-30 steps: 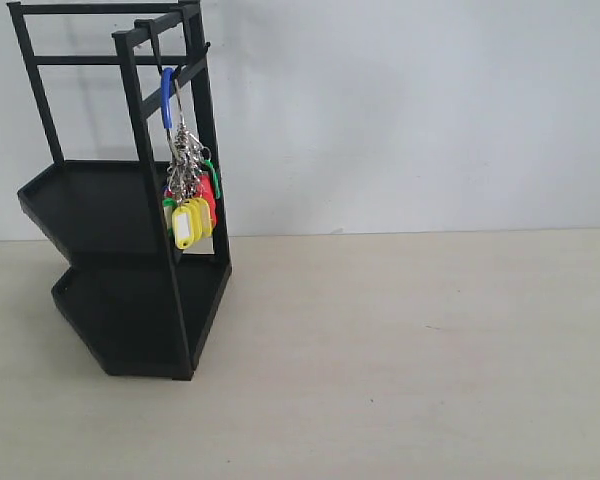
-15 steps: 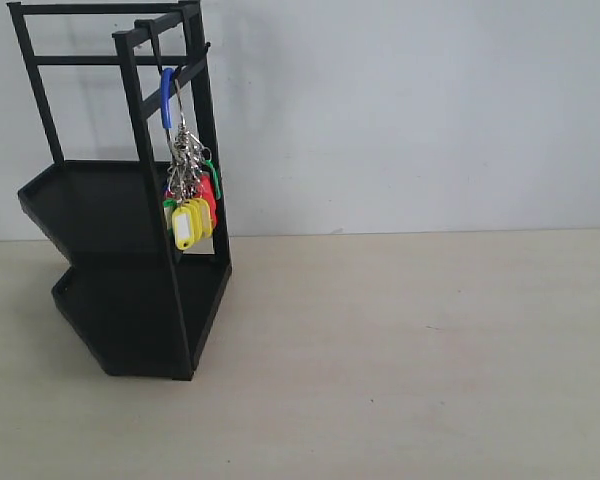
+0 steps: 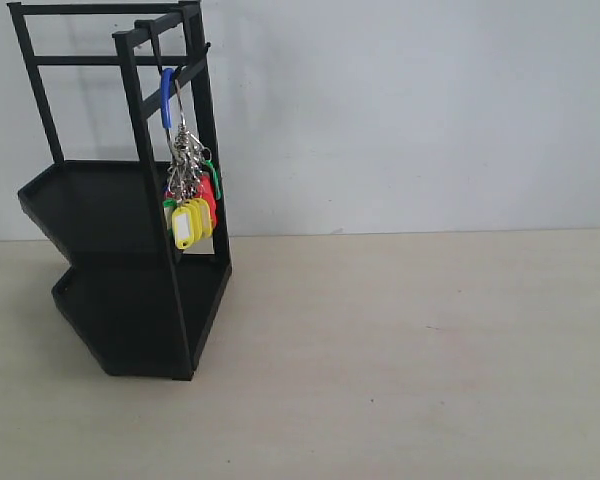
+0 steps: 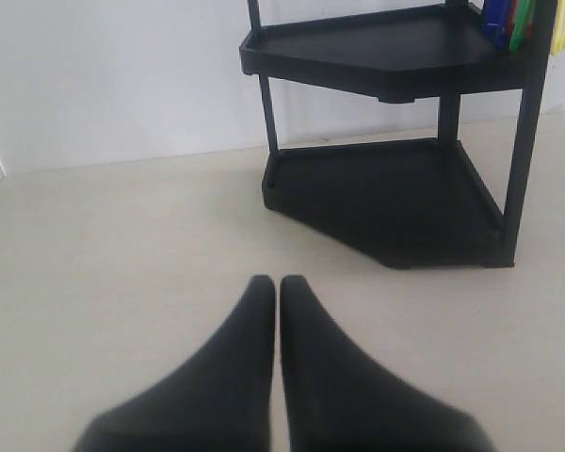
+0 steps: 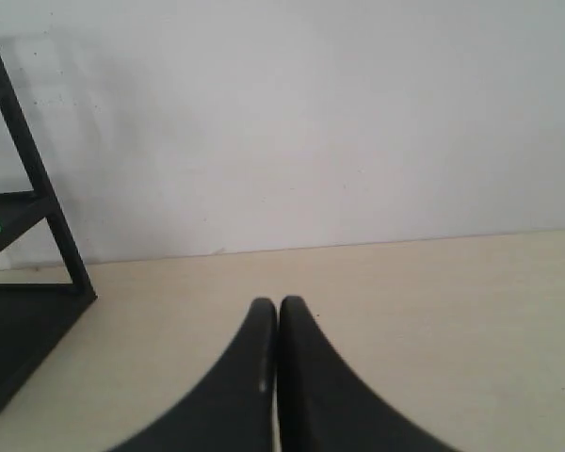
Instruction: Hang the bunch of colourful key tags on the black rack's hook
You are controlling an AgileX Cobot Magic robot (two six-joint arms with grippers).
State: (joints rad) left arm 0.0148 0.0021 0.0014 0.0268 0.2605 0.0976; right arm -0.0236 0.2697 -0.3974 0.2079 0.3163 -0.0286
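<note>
Hanging from hook [image 3: 157, 46] of black rack [image 3: 120, 250]: colourful key tag bunch [image 3: 189, 198]. Jaws of left gripper [image 4: 278, 283] and right gripper [image 5: 278, 304] pressed together, empty, over surface [image 3: 410, 350].

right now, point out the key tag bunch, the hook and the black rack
colourful key tag bunch [image 3: 184, 226]: exterior view, front yellow tag
hook [image 3: 157, 48]: exterior view, its thin stem
black rack [image 4: 386, 202]: left wrist view, lower tray floor
</note>
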